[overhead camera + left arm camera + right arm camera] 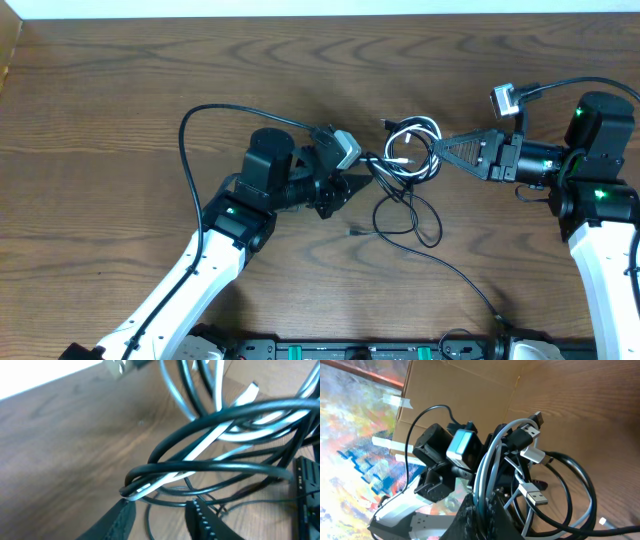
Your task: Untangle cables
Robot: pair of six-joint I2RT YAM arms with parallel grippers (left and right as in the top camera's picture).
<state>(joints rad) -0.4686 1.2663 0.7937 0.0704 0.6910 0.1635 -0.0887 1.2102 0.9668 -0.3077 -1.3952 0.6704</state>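
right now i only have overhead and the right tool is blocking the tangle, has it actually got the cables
Observer: Yes. In the right wrist view the right tool is shut on the cables, with whitish and black strands pinched together between its fingers.
Operator: and the other arm, gripping anything
Observer: Not that I can see. In the left wrist view the left tool is open, and a black-and-white loop sits just past the tip of one finger.
Operator: any plug ends free
Observer: Yes. The right wrist view shows silver plug tips sticking out of the bundle, connected to nothing.
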